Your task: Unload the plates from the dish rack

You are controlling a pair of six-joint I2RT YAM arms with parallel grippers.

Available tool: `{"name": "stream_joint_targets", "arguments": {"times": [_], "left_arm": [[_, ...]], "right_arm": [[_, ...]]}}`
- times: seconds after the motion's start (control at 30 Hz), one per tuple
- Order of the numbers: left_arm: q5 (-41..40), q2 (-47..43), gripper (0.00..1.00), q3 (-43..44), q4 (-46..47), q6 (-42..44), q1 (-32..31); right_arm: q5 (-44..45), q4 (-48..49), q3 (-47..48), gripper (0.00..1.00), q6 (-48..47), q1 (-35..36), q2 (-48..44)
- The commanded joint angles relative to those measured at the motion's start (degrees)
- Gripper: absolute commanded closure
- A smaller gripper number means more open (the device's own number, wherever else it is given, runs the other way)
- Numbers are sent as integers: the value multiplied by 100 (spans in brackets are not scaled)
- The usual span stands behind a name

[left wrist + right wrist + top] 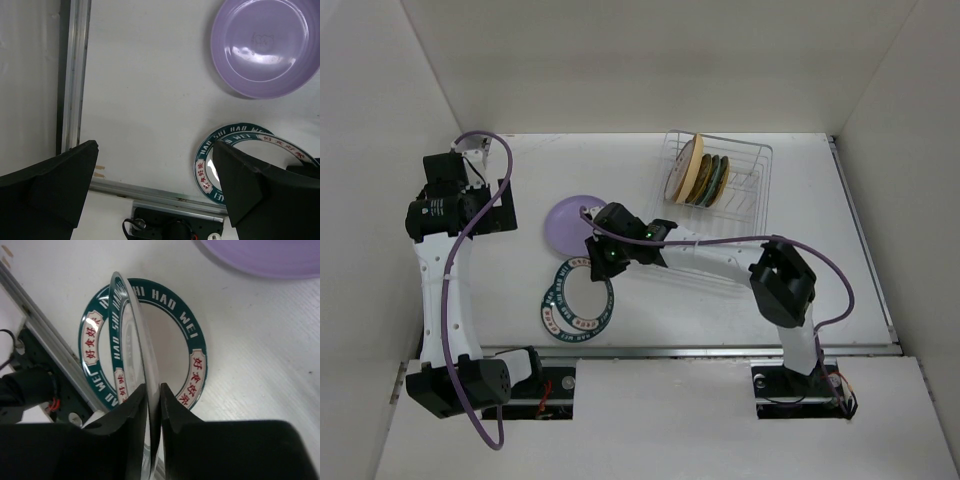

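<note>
The top view alone took in the white wire dish rack (745,175) at the far side of the tabletop (670,320), with several round plates (698,175) standing on edge in it. The right wrist view gave what that view could not. The jaws of the right gripper (154,390) were clamped on the rim of a white round plate with a dark teal lettered rim (125,325). This plate was held tilted over a matching teal-rimmed plate (192,347) lying flat on the tabletop. Whether the two touched could not be told. A plain lavender round plate (270,257) lay flat just beyond them, well apart from the rack. The left wrist view showed the left gripper (155,147) above the tabletop with its jaws spread wide and nothing between them. The lavender plate and both teal-rimmed plates lay off to one side of it.
</note>
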Motion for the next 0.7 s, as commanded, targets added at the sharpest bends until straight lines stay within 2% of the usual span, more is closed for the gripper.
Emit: {"name": "stream_joint_targets", "arguments": {"times": [0.0, 0.03, 0.07, 0.17, 0.2, 0.37, 0.47, 0.67], "left_arm": [[208, -57, 1, -17, 66, -15, 33], [278, -57, 1, -17, 66, -15, 33], [279, -57, 1, -17, 66, -15, 33], [410, -57, 1, -17, 14, -15, 33], [463, -57, 1, -17, 13, -15, 33], [463, -57, 1, -69, 13, 38, 33], [463, -57, 1, -70, 13, 38, 33], [700, -57, 1, -70, -40, 90, 33]], "right_arm": [[-128, 185, 301, 76, 19, -67, 186], [-76, -94, 398, 69, -33, -15, 378], [-5, -236, 495, 56, -121, -14, 467], [346, -720, 837, 33, -297, 152, 722], [451, -826, 917, 29, -298, 213, 723], [1190, -1449, 1286, 26, -377, 530, 978], [1453, -1503, 1234, 25, -377, 583, 978], [2007, -1521, 1067, 14, 18, 583, -110]]}}
